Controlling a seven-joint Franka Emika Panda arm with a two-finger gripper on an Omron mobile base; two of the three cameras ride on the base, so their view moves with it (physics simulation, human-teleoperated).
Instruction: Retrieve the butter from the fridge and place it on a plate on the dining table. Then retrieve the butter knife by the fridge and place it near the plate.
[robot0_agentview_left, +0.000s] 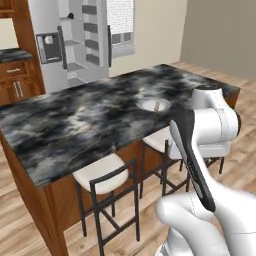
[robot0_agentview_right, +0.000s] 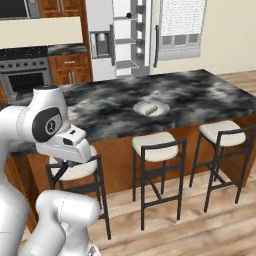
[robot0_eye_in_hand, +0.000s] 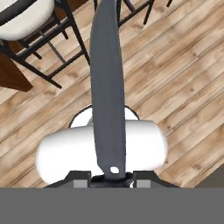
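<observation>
Fingers (robot0_eye_in_hand: 81, 183) closed on butter knife (robot0_eye_in_hand: 107, 87), blade running toward 12 o'clock w/ floorboards beyond. Butter (robot0_agentview_right: 151, 109), 1 stick, lies on plate (robot0_agentview_right: 161, 106), 1, on dining table (robot0_agentview_left: 75, 125). Step in hand: knife delivery; next calls for reaching over table, setting knife beside plate. Stools: 3. Fridge (robot0_agentview_right: 105, 20) open.

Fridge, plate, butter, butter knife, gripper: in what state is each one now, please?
fridge: right door open, shelves showing.
plate: on the dining table, holding the butter.
butter: lying on the plate.
butter knife: held in the gripper, above the wooden floor.
gripper: shut on the butter knife's handle end.
</observation>
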